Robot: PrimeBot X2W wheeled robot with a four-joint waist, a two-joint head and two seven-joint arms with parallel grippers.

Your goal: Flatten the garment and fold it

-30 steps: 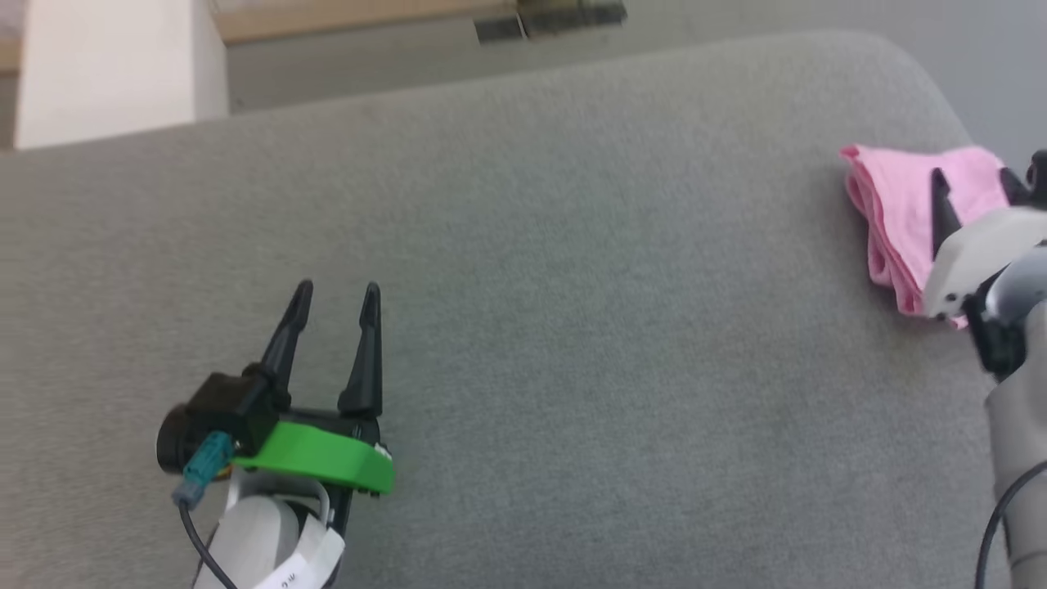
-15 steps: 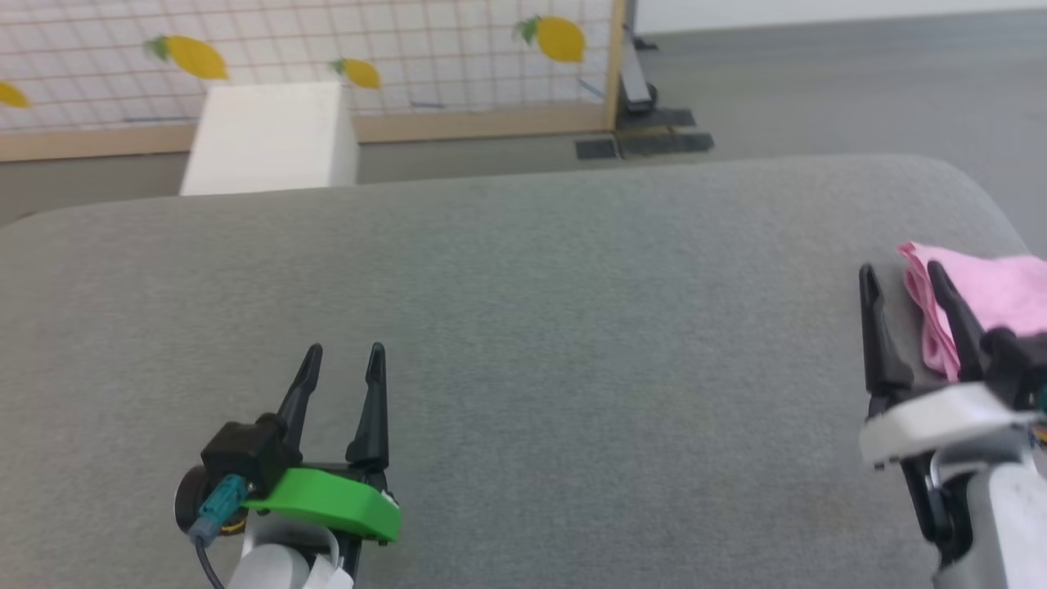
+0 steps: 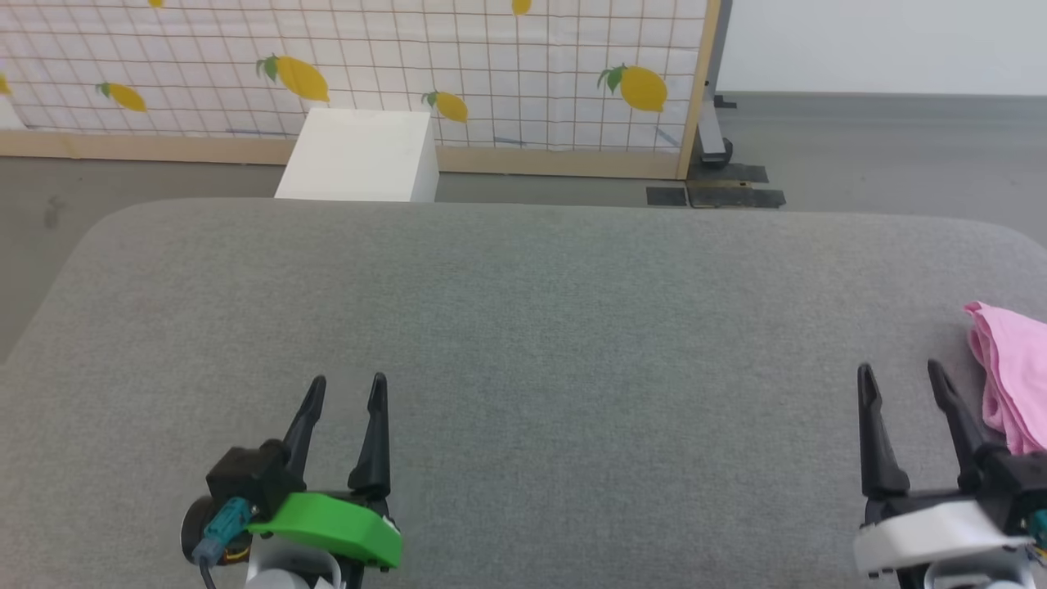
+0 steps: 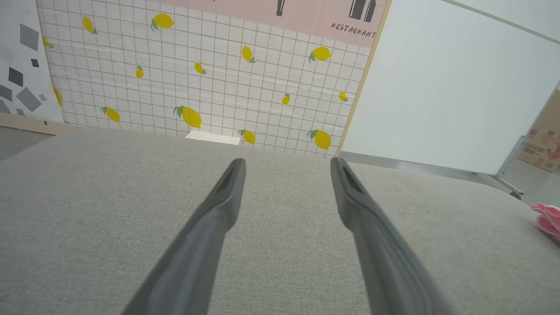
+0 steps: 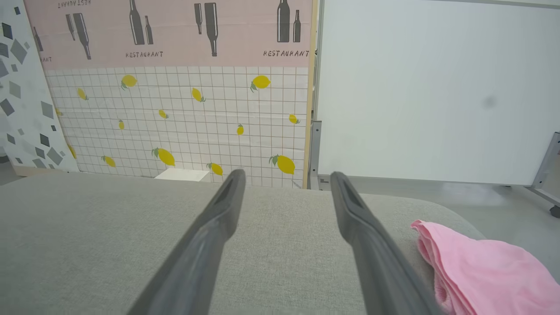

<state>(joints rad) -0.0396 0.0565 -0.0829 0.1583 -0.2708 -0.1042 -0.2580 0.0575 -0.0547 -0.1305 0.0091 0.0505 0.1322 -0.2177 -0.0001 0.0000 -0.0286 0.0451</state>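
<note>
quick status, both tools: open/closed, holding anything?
Left tool: open, holding nothing.
Right tool: open, holding nothing; the pink garment lies just beside it, not gripped.

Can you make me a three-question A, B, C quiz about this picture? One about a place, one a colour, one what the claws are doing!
1. Where is the pink garment? A) beside the right claw, on the grey cushion B) in the cushion's middle C) in a basket
2. What colour is the cover behind the left claw? A) red B) green C) yellow
3. How are the claws? A) both open, empty B) both shut on cloth C) one open, one shut
Answers: 1 A, it lies just right of that claw; 2 B, it is bright green; 3 A, both finger pairs stand apart, empty.
</note>
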